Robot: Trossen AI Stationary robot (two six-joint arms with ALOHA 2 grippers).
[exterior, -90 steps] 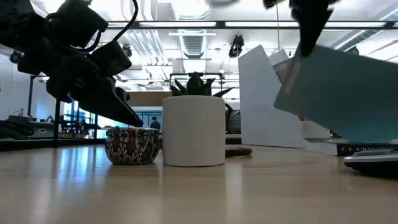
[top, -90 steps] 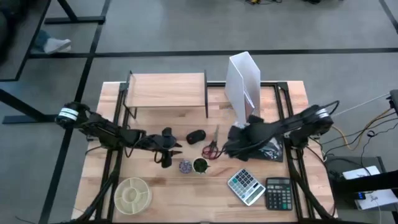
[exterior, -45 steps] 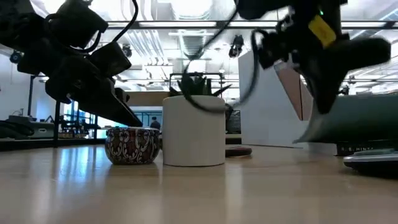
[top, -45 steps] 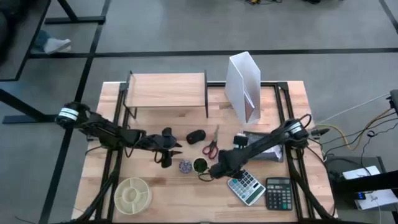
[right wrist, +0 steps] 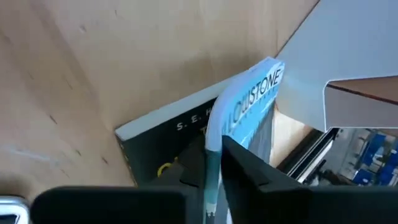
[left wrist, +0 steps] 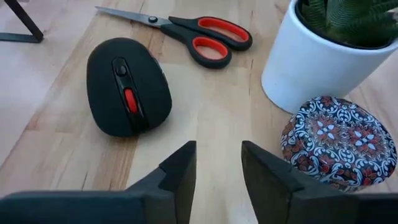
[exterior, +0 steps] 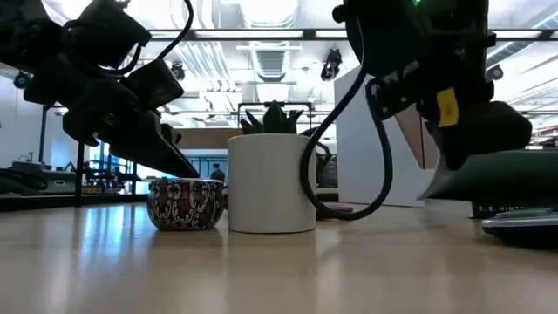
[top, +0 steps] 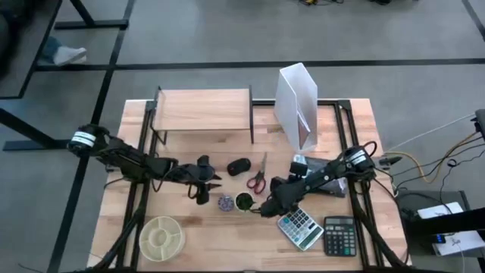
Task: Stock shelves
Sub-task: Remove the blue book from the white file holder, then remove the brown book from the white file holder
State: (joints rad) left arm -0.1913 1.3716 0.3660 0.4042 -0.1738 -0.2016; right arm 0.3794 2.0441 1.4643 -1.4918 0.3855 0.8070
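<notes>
1. High view: overhead, straight down, far; whole surface [top: 204,239] in frame, floor around it.
2. Low view: at surface height, level across, very near the white plant pot [exterior: 271,183]; room ceiling behind the pot.
3. Left wrist view: close, angled down past its own tool [left wrist: 217,171]; the pot just beyond it.
4. Right wrist view: very close, own tool [right wrist: 214,163] pinching a light-blue book [right wrist: 245,102].
5. Shared: pot and patterned tin [left wrist: 339,140] appear in high, low and left wrist views.
</notes>
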